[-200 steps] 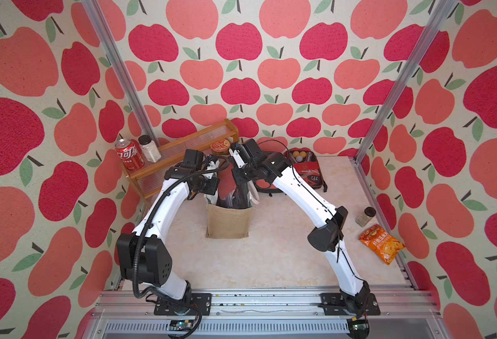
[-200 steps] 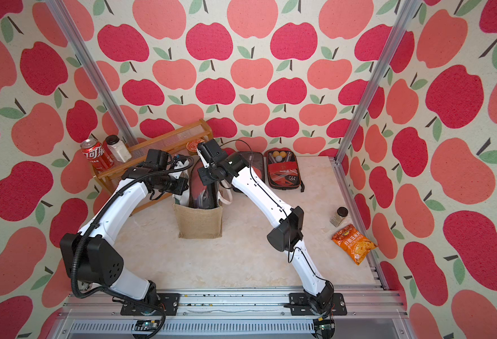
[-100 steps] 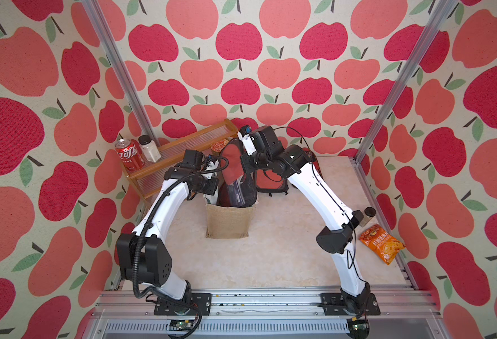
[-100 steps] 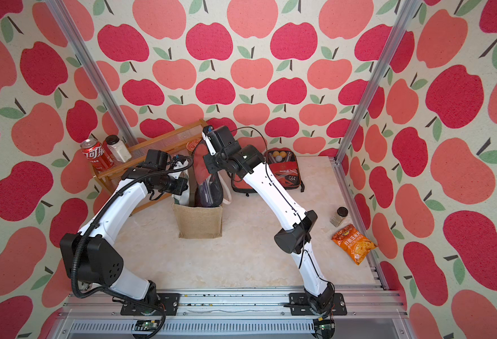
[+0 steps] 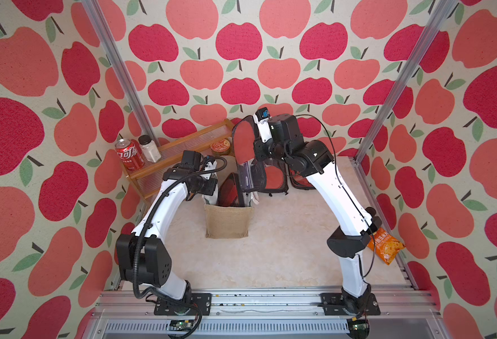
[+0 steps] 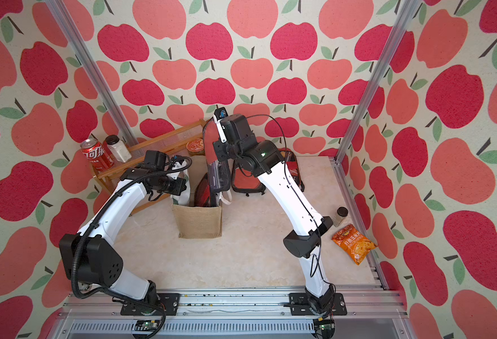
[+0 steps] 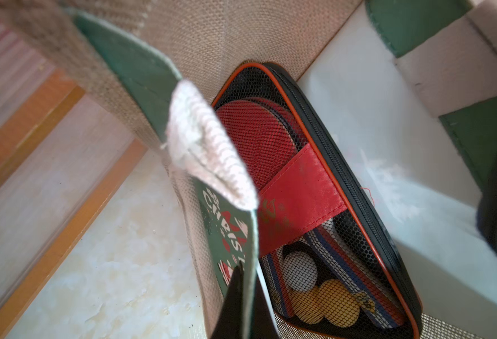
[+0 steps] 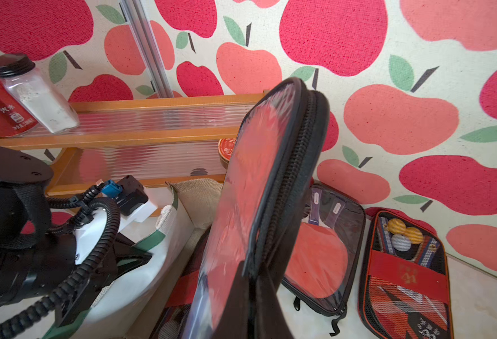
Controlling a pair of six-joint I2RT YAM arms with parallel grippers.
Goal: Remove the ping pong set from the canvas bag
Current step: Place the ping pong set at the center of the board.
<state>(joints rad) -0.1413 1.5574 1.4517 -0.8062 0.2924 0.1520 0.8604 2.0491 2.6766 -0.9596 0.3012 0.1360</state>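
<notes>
- Tan burlap canvas bag (image 5: 226,221) with white-and-green side panels stands upright mid-table; the left gripper (image 7: 241,296) is pinched tight on its rim, holding the mouth open.
- Black zippered ping pong case with a clear window over a red paddle (image 5: 248,152) hangs above the bag, its lower end just over the opening; the right gripper (image 8: 253,281) is clamped on its zipper edge.
- Step in hand, as I judge it: lifting this case clear.
- Mesh-fronted case with balls (image 7: 314,211) remains inside the bag.
- Two more cases (image 8: 402,276) lie on the table behind.
- Next move calls for carrying the held case sideways and setting it down beside those.
</notes>
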